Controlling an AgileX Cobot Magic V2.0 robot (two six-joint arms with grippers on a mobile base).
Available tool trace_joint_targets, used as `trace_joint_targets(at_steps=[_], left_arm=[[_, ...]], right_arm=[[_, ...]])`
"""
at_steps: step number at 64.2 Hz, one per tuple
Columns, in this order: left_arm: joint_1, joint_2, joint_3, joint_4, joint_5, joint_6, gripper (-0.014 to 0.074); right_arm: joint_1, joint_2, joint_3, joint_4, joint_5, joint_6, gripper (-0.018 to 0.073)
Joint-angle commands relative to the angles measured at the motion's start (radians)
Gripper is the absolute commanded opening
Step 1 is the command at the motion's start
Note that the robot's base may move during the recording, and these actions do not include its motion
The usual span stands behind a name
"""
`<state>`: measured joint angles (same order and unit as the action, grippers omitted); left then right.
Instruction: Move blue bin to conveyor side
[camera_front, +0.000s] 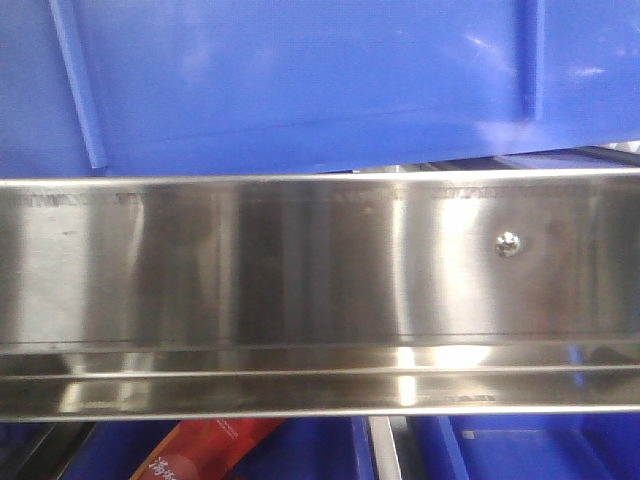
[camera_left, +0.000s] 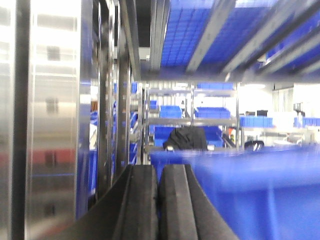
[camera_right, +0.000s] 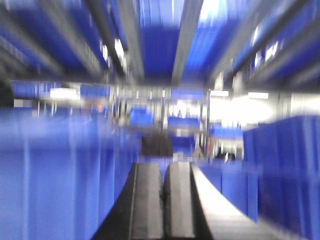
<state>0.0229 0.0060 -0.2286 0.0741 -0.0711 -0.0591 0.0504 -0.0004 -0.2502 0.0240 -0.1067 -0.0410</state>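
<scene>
left claw (camera_left: 159, 200): the two black fingers (camera_left: 140, 200) stand almost together, with only a thin dark slit between them and nothing in it. the bin (camera_left: 260, 195) lies just beside the claw on the picture's right. its blue wall is soft with blur and its rim is about level with the fingertips. whether claw and bin touch cannot be told. on the other side, close by, rises a shiny rack post (camera_left: 50, 125). overhead run steel bars with the ribbed blue undersides of upper bins (camera_left: 200, 35). far ahead, steel shelves carry more far bins (camera_left: 170, 111).

right claw (camera_right: 163, 200): this view is badly smeared, but the fingers (camera_right: 180, 200) show nearly closed, a narrow gap and nothing held. a blue wall (camera_right: 50, 175) stands close on the picture's left and a second blue mass (camera_right: 285, 165) on its right. the blur hides which of them, if either, is the bin.

from the front camera the bin's smooth blue side, with thin raised ribs, fills the top. it sits above and behind a wide steel rail (camera_front: 300, 290), its lower edge slightly tilted against it. a screw (camera_front: 508, 243) sits in the rail toward the right. below the rail a red packet (camera_front: 210, 450) shows among more blue plastic.
</scene>
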Motion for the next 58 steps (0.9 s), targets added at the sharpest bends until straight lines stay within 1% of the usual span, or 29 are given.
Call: trace_joint_targets(at_steps=[1, 5, 12, 18, 23, 30, 34, 38, 44, 50, 58], left_arm=[[0.004, 0.032, -0.096, 0.0, 0.1, 0.0, -0.001], [0.004, 0.071, -0.179, -0.004, 0.165, 0.0, -0.001], [0.004, 0.144, -0.289, -0.074, 0.236, 0.0, -0.001], [0.004, 0.219, -0.385, -0.074, 0.373, 0.0, -0.001], [0.004, 0.3, -0.472, -0.074, 0.517, 0.0, -0.001], [0.004, 0.414, -0.609, -0.113, 0.733, 0.0, -0.001], [0.004, 0.473, -0.685, -0.122, 0.822, 0.0, -0.001], [0.004, 0.53, -0.746, -0.122, 0.895, 0.0, -0.001], [0.004, 0.585, -0.797, -0.124, 0.912, 0.0, -0.001], [0.004, 0.613, -0.807, -0.124, 0.885, 0.0, -0.001], [0.004, 0.619, -0.807, -0.124, 0.862, 0.0, -0.001]], right_arm=[[-0.007, 0.028, -0.108, 0.002, 0.077, -0.006, -0.0089], [-0.007, 0.084, -0.197, 0.002, 0.189, -0.006, -0.0089], [-0.007, 0.204, -0.323, 0.002, 0.328, -0.006, -0.0089], [-0.007, 0.308, -0.43, 0.002, 0.44, -0.006, -0.0089], [-0.007, 0.395, -0.531, 0.002, 0.556, -0.006, -0.0089], [-0.007, 0.524, -0.699, 0.002, 0.802, -0.006, -0.0089], [-0.007, 0.601, -0.785, 0.002, 0.957, -0.006, -0.0089], [-0.007, 0.667, -0.876, 0.002, 1.071, -0.006, -0.0089], [-0.007, 0.733, -0.949, 0.002, 1.142, -0.006, -0.0089], [-0.007, 0.764, -0.993, 0.002, 1.128, -0.006, -0.0089], [-0.007, 0.769, -0.998, 0.018, 1.11, -0.006, -0.0089]])
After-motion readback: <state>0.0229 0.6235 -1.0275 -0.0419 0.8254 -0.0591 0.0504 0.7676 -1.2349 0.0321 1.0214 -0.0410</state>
